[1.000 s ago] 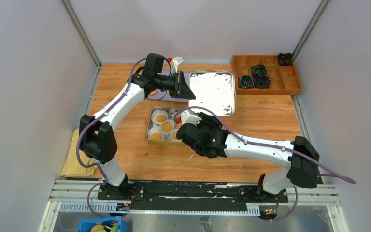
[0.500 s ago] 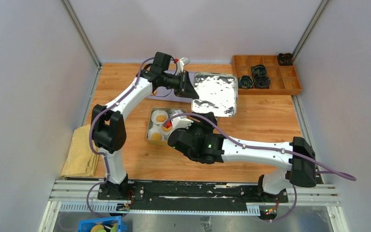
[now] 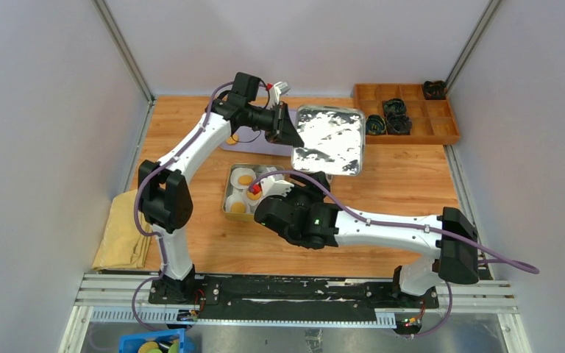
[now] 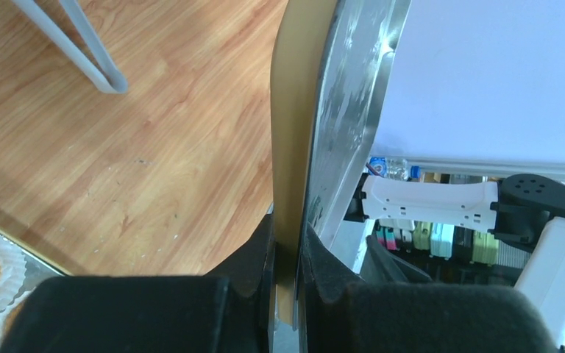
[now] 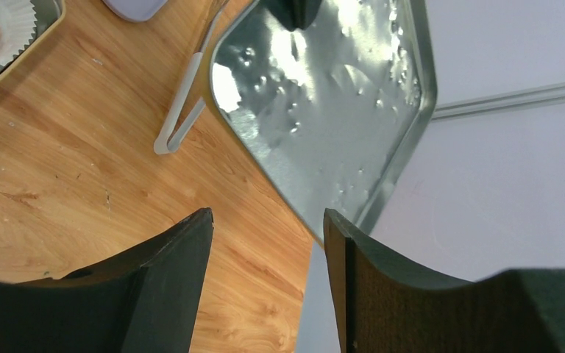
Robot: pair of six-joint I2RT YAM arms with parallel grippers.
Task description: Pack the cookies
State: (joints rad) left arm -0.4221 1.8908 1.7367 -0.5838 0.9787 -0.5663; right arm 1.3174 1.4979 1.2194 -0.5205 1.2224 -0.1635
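Wooden divider tray [image 3: 412,138]; yellow cloth [image 3: 121,235]

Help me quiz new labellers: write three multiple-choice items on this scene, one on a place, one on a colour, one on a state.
1. Where is the wooden compartment box?
A) far right corner of the table
B) near left corner
C) centre

2. What colour is the cloth at the left edge?
A) blue
B) yellow
C) red

3. What is the left end effector doing?
A) hanging open
B) shut on empty air
C) shut on the silver tray

Key: 1 A, it sits against the far right walls; 2 B, its folds show yellow; 3 C, the left wrist view shows both fingers pinching the tray's rim.
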